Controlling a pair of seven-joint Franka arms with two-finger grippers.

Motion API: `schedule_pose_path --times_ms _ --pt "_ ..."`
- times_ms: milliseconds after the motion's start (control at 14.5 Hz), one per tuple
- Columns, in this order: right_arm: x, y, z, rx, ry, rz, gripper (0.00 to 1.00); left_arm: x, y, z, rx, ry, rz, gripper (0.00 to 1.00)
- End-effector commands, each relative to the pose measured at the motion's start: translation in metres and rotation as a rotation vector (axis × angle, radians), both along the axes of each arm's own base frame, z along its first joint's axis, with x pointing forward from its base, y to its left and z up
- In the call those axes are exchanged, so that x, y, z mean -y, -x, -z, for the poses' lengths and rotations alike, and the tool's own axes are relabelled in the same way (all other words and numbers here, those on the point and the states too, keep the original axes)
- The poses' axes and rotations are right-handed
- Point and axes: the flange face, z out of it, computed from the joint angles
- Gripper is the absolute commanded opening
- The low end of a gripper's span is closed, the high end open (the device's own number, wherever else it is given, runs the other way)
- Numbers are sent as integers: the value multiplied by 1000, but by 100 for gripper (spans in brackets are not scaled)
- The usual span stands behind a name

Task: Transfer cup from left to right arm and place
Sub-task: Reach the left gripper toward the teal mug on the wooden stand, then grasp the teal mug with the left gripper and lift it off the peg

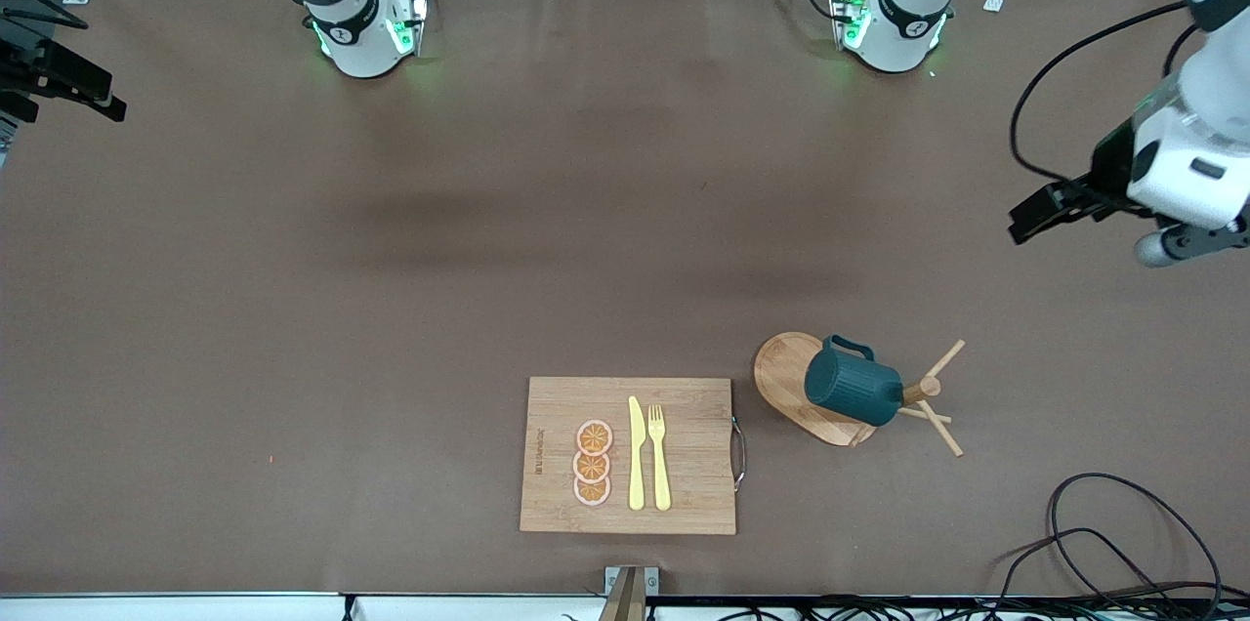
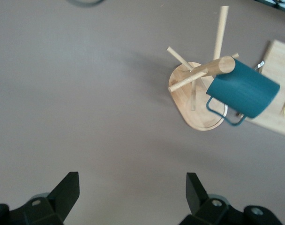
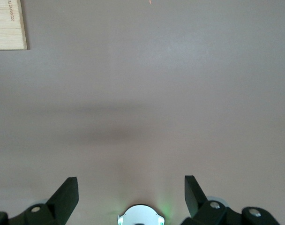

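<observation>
1. The cup hung on a wooden peg rack, beside a cutting board, untouched.
2. The left end effector hovered over bare worktop at its own end, fingers apart and empty.
3. The right end effector waited, fingers apart.
4. Pickup, handover and placing all remained.

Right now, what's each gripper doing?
Left gripper: open, empty, above bare table near the cup on its rack.
Right gripper: open, empty, waiting.
</observation>
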Motion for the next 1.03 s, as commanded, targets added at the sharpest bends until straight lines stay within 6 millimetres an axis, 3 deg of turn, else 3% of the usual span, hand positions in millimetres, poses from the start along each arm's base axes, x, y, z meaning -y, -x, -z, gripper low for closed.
schedule_pose_path --times_ms 0,344,689,964 --pt "-1 8 -1 0 9 -11 100 29 -20 26 -35 43 -221 100" --pt "0 8 -1 0 9 -10 100 50 -66 82 -52 133 -559 100" --pt "0 8 -1 0 9 -10 100 58 -108 134 -27 253 -723 100" --pt "0 8 -1 0 9 -10 100 69 -129 153 -19 314 -832 100"
